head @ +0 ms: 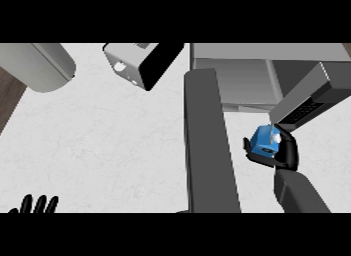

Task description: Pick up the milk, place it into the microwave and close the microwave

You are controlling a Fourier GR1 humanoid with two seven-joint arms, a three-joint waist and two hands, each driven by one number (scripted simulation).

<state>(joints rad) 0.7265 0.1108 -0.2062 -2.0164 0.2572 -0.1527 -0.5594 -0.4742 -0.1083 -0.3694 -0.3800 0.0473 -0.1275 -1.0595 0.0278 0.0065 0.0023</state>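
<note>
The white surface [97, 145] is stretching across most of the view, and at its far right the microwave [237, 75] is sitting with its cavity showing grey and its dark door [207, 145] swinging out towards us, edge-on, running like a tall wall down the middle. That door is looking like the big hazard: the right forearm is working just beside it, and any drift leftwards could be knocking the door or the carton against it. The microwave's right wall with its dark control panel [311, 102] is hanging close above the right robot hand [277, 152], so a lift that goes too far right could be clipping that corner instead of clearing the opening. The right robot hand is curling round the blue milk [266, 140], holding it up near the mouth of the microwave, between door and wall; how much of the carton is sitting inside the fingers is hard to say from up here, and a shallow hold could be letting it tip on release. Further left, a toaster [137, 62] and a grey cylinder [38, 65] are standing well apart. The left robot hand [36, 206] is resting open at the lower edge.
</note>
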